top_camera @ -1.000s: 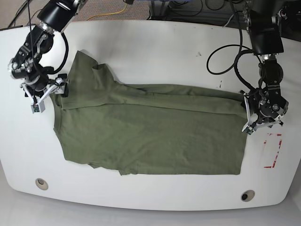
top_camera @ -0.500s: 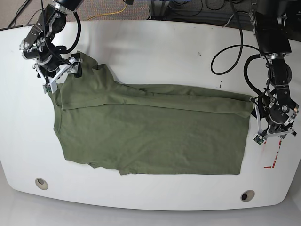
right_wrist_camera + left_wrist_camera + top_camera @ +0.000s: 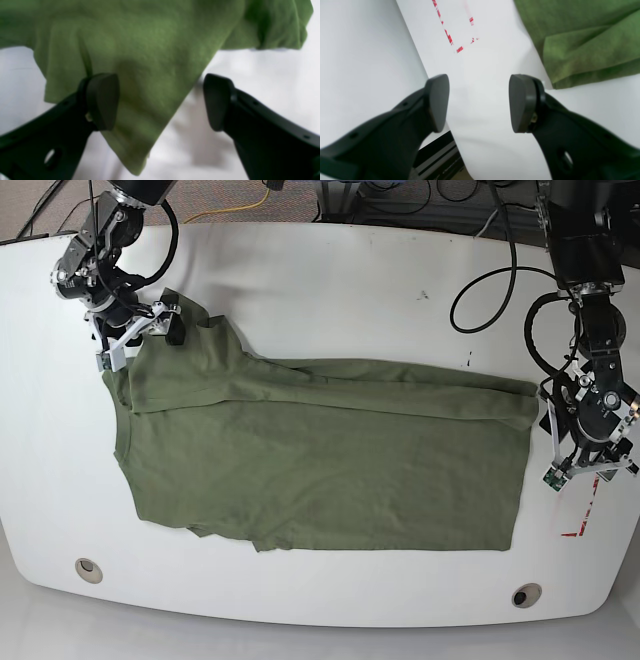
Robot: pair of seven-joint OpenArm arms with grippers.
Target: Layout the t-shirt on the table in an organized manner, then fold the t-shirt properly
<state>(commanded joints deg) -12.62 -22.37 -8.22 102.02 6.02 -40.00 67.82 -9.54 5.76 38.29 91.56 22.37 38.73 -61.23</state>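
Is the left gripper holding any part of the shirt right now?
No, the left gripper is open over bare table, beside the shirt.

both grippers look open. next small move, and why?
Probably lower the right gripper and close on the sleeve edge of the t-shirt: its open jaws already straddle that cloth. The left gripper, also open, is over bare table, beside the hem corner.

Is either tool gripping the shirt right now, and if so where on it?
No. The left tool is open over bare table, beside the shirt hem corner. The right tool is open above a sleeve, its fingers not closed on the fabric.
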